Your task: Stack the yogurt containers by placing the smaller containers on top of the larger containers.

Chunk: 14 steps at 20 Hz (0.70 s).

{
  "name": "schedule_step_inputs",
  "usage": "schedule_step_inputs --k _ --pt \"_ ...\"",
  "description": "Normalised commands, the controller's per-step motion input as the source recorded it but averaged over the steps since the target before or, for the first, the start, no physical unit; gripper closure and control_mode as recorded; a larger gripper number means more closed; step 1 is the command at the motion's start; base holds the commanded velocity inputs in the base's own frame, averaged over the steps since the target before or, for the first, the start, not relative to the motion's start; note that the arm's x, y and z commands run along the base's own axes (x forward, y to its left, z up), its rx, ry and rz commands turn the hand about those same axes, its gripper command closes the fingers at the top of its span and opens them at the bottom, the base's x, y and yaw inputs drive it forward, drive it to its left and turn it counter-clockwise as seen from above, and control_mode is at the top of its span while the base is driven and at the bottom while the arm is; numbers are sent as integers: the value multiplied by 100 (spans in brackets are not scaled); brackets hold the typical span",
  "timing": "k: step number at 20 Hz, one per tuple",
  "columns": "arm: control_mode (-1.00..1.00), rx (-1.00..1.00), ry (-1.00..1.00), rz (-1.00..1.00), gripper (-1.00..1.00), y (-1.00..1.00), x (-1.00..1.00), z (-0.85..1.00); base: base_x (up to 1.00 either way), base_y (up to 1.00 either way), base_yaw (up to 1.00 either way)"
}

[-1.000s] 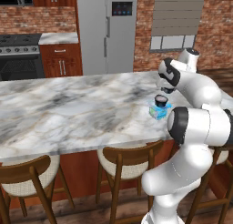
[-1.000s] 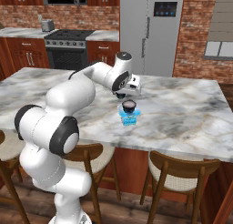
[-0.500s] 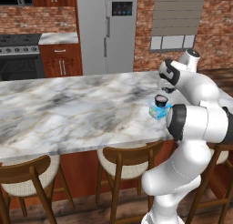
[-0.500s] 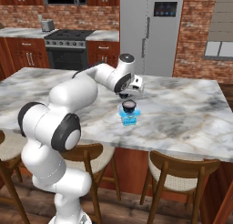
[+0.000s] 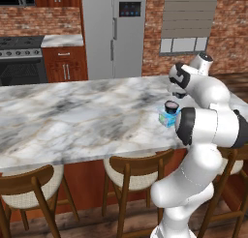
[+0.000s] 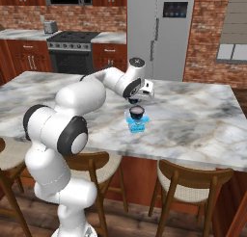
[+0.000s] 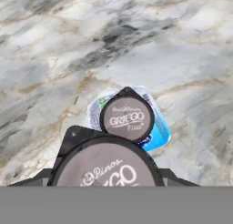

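Note:
The light blue tub (image 7: 160, 133) stands on the marble counter, also seen as tub (image 5: 167, 119) and tub (image 6: 136, 125). One small dark cup (image 7: 127, 119) with a greyish lid sits upright on top of it, cup (image 5: 171, 105), cup (image 6: 137, 111). My gripper (image 7: 108, 178) hovers just above that stack, shut on a second dark cup (image 7: 107, 163), whose lid looms large in the hand view. From the base views the gripper (image 5: 178, 93) (image 6: 136, 100) points down, a short gap above the stacked cup.
The marble island (image 5: 72, 116) stretches wide to the left of the stack. Wooden stools (image 5: 131, 171) stand along its near edge. A steel fridge (image 5: 114, 29) and a stove (image 6: 72, 43) line the far brick wall.
The hand has shifted only slightly above the stack, still gripping the cup. The tub and the cup on it have not moved.

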Motion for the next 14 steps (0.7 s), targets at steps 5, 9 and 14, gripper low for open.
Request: schedule_step_inputs --k 5,9,14 --pt "-100 0 0 0 100 -1 13 -8 0 0 0" --pt "-100 0 0 0 100 0 6 -9 0 0 0" --pt "-100 0 0 0 100 0 0 -12 0 0 0"
